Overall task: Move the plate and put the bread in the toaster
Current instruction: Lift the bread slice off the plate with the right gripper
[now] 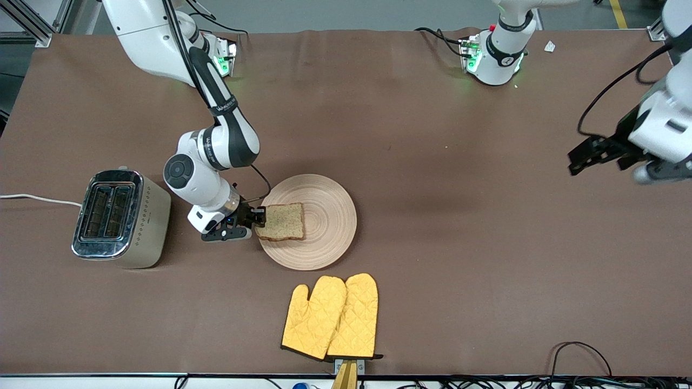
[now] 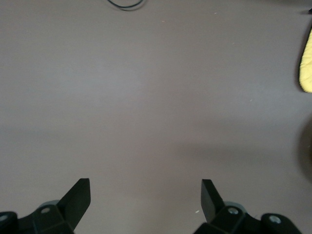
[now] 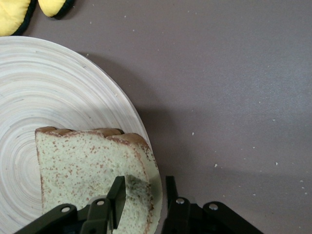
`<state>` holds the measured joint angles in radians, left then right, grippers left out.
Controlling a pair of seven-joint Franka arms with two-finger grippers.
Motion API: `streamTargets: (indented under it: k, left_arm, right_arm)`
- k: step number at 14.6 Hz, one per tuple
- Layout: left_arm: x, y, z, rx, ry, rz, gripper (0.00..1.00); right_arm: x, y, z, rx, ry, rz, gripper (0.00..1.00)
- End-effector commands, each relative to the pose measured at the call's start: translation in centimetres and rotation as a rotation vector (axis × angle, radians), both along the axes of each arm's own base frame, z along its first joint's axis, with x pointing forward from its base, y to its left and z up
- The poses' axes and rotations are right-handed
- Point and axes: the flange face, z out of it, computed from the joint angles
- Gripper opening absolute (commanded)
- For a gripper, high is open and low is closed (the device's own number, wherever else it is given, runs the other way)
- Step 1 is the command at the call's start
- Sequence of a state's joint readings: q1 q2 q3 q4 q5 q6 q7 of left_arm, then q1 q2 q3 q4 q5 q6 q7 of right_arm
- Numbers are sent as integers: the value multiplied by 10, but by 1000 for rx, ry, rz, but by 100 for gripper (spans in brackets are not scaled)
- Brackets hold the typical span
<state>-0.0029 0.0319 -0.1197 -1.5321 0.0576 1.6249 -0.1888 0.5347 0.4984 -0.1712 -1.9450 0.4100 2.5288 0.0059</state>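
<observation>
The tan wooden plate (image 1: pixel 331 216) lies mid-table with the brown speckled bread slice (image 1: pixel 282 221) on its rim toward the right arm's end. My right gripper (image 1: pixel 258 217) is at that rim. In the right wrist view its fingers (image 3: pixel 118 187) are closing on the slice's crust edge (image 3: pixel 83 165), which sticks out past the plate (image 3: pixel 48 87). The cream toaster (image 1: pixel 121 219) with a chrome top stands beside the gripper, at the right arm's end, with both slots showing nothing in them. My left gripper (image 1: pixel 581 156) moves open and empty over the left arm's end of the table, with its jaws (image 2: pixel 146 187) wide apart.
A pair of yellow oven mitts (image 1: pixel 332 316) lies nearer the front camera than the plate; it also shows in the right wrist view (image 3: pixel 14 14) and the left wrist view (image 2: pixel 306 58). The toaster's white cord (image 1: pixel 38 199) runs off the table's end.
</observation>
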Motion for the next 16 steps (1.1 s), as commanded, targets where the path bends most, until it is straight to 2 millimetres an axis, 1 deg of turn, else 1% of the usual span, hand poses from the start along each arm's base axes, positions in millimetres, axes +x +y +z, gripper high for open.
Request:
streamTargets:
  k: [1,3,4,6,8,10,11,12,15,16]
  left_arm:
    - [-25,12,21,37,22,-53,100]
    - [-32,23,27,39,56,-51,100]
    - [-32,30,30,30,54,-46,100]
    - [-32,30,31,26,55,-57,100]
    - [-35,32,33,26,62,-67,100]
    - [-37,45,34,26,73,-62,100]
    - [-37,47,35,24,70,-58,100]
    - [-37,47,36,18,67,-57,100]
    - [-36,46,37,1,64,-58,100]
    - [-36,46,37,1,64,-58,100]
  right_arm:
    - [3,0,0,19,3,7,38]
    - [2,-1,0,16,1,22,36]
    - [3,-1,0,16,-2,30,35]
    - [3,-1,0,16,-3,31,34]
    - [3,-1,0,16,-3,31,30]
    - [2,1,0,16,-3,36,26]
    - [1,2,0,16,-3,36,24]
    - [2,1,0,16,-3,36,21]
    - [2,2,0,17,-4,34,7]
    - [2,1,0,18,-4,32,4]
